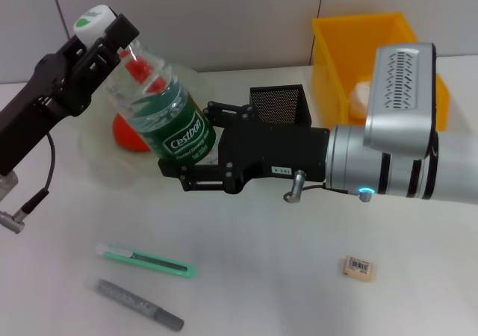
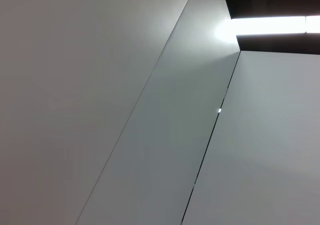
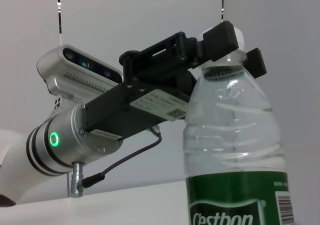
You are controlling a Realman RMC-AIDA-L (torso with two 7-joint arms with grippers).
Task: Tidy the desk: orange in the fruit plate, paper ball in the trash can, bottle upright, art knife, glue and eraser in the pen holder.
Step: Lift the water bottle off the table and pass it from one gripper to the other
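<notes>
Clear plastic bottle (image 1: 168,123) between two tools, nearly upright.
Left tool (image 1: 112,33) clamps the neck under the white cap; right tool (image 1: 196,157) closes round the green-labelled lower body, likely steadying the base for standing it on the worktop (image 1: 284,276). Orange (image 1: 128,136) already sits in fruit plate (image 1: 97,153) behind. Art knife (image 1: 146,261), glue (image 1: 139,305), eraser (image 1: 358,267) lie loose, well apart from pen holder (image 1: 280,104).

The bottle (image 1: 168,123) carries a green label (image 1: 181,137) reading "Cestbon"; other small print is unreadable.
</notes>
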